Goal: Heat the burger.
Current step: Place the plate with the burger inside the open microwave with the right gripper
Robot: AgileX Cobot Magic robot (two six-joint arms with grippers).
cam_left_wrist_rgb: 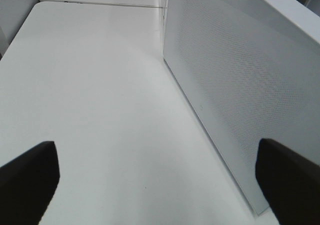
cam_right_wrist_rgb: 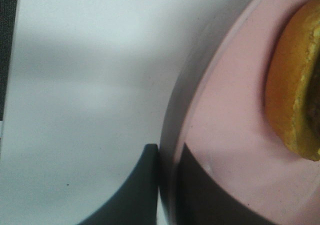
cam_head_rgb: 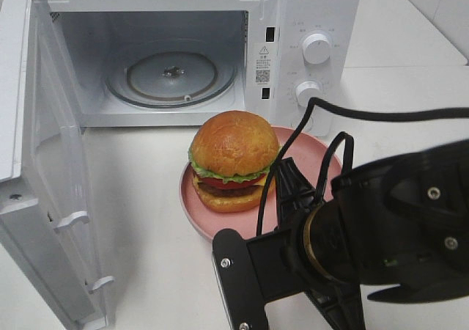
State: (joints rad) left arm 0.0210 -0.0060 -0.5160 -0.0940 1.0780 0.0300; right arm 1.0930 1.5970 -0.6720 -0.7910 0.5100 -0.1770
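Observation:
The burger (cam_head_rgb: 233,161), with a golden bun, green lettuce and red tomato, stands on a round pink plate (cam_head_rgb: 192,198) held up off the white table in front of the microwave. My right gripper (cam_head_rgb: 289,170) reaches in from the lower right and is shut on the plate's near right rim. In the right wrist view the right gripper (cam_right_wrist_rgb: 167,185) has one dark finger (cam_right_wrist_rgb: 142,190) outside the plate (cam_right_wrist_rgb: 235,110) rim and one on its inner face, with the burger's bun (cam_right_wrist_rgb: 292,85) close by. My left gripper (cam_left_wrist_rgb: 157,185) is open over bare table and holds nothing.
The white microwave (cam_head_rgb: 315,22) stands at the back with its door (cam_head_rgb: 44,161) swung wide open to the left and its glass turntable (cam_head_rgb: 172,73) bare. The left wrist view shows the microwave's perforated door close to the left gripper.

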